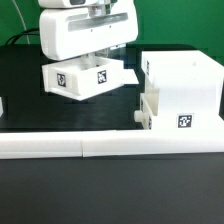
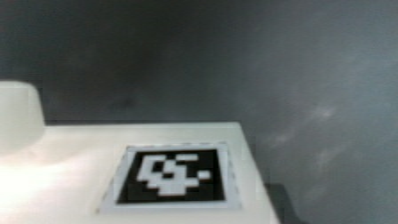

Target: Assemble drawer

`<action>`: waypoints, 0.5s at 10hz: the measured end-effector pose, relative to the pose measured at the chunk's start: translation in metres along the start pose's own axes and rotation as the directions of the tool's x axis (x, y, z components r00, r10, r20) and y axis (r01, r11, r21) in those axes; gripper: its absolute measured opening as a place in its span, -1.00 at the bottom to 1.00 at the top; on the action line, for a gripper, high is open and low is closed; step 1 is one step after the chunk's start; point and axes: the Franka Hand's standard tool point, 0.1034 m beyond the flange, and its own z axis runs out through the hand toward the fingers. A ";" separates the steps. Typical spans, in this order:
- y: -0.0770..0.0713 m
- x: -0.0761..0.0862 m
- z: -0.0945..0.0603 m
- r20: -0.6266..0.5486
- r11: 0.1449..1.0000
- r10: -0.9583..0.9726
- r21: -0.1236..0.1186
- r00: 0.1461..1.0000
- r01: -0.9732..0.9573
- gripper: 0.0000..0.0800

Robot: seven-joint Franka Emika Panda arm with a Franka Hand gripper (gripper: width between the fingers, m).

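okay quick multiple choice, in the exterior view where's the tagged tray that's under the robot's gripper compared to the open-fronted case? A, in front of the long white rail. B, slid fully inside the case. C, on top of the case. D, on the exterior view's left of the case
D: the tray sits under the gripper on the exterior view's left of the case, outside it and behind the rail.

The tool's fingers stay hidden behind the tray (image 1: 82, 77); wrist view blurred.

Black tabletop (image 1: 110, 190), long low white border rails (image 1: 100, 147) across it, green backdrop
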 end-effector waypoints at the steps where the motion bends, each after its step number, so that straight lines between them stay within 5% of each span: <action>1: 0.006 0.002 -0.001 0.007 0.996 -0.091 0.001 0.996 0.091 -0.89; 5: 0.005 -0.003 0.002 0.016 0.928 -0.371 0.006 0.928 0.371 -0.89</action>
